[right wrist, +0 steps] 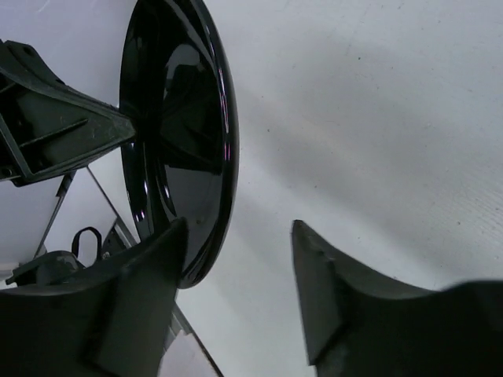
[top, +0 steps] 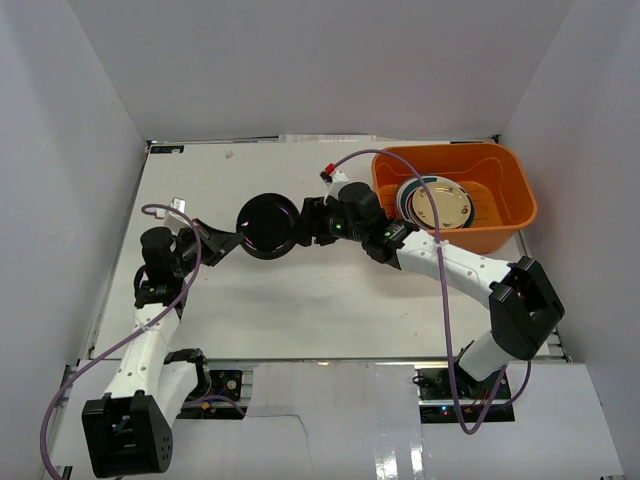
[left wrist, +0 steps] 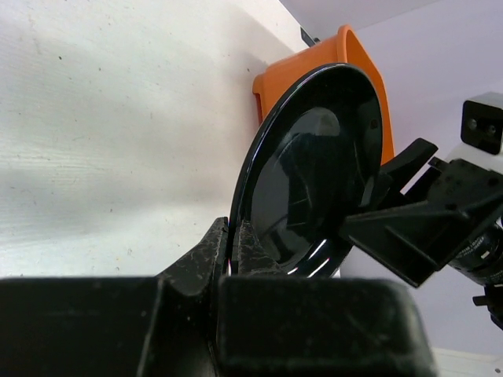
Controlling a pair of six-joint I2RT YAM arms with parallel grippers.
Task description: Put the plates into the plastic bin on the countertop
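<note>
The left claw (left wrist: 233, 245) is clamped on the rim of a glossy black plate (left wrist: 314, 173), its two fingers (left wrist: 206, 259) pressed together on either side of the edge with only the thin rim between them. From above, the plate shows as a full round disc lying between the two claws, with the left claw on one edge and the right claw (top: 303, 222) at the opposite edge. The right claw stands apart: its wrist view shows a broad gap between its fingers (right wrist: 145, 287). The plate's rim sits at the mouth of that gap, just beside one finger, with bare white tabletop (right wrist: 377, 118) showing through the rest of it. Whether that finger touches the rim cannot be told; the other finger is clear of the plate. Behind the right claw, on the side away from the black plate and beside that arm's wrist, sits the orange bin (top: 508, 180) on the tabletop. A gold-tan plate (top: 442, 206) lies inside it on top of other plates, whose rims show at its edge toward the claw. One rim is white and another dark green-teal.
</note>
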